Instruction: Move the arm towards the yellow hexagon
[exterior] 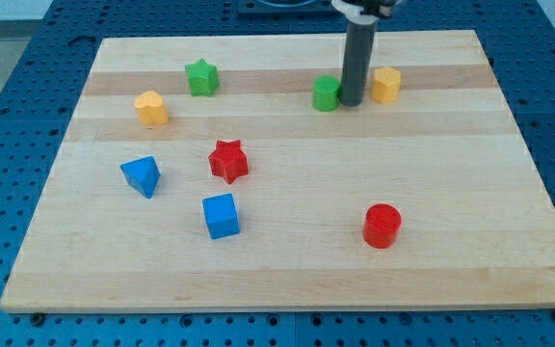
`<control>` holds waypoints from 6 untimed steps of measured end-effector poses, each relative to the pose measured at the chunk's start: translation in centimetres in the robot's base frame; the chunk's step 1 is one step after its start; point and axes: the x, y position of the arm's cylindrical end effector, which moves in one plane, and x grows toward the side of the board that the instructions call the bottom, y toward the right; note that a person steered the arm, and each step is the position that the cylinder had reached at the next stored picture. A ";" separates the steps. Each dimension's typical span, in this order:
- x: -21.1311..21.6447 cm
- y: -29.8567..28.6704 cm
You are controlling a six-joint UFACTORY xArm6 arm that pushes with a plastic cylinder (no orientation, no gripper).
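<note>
Yellow hexagon (385, 85): toward the view's top, right of centre, flat on the wooden board (509, 193), near its far edge. Small, rigid, probably light; likely to slide easily on the smooth wood and to spin if nudged off-centre. Nothing to grasp and nothing to grasp with, so contact best made square on a flat side face, low down, in line with its middle.

Just to its left, my tip (351, 103): bare end of a dark rod, no claw, nothing held, standing upright between the hexagon and a green block (327, 93). Very close to the green block, perhaps touching; a narrow gap apparently left to the hexagon. Approach judged nearly complete: only a short slide toward the view's right needed.

Further out: green star (201, 77) and a second yellow block (150, 107), shape unclear, at the view's upper left. Red star (228, 160) near the middle, blue wedge-like block (142, 175) and blue cube (221, 215) lower left, red cylinder (382, 226) lower right. All well apart from the rod.
</note>
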 end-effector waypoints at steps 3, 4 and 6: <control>-0.5 -15.8; -0.9 -13.1; -12.0 -7.3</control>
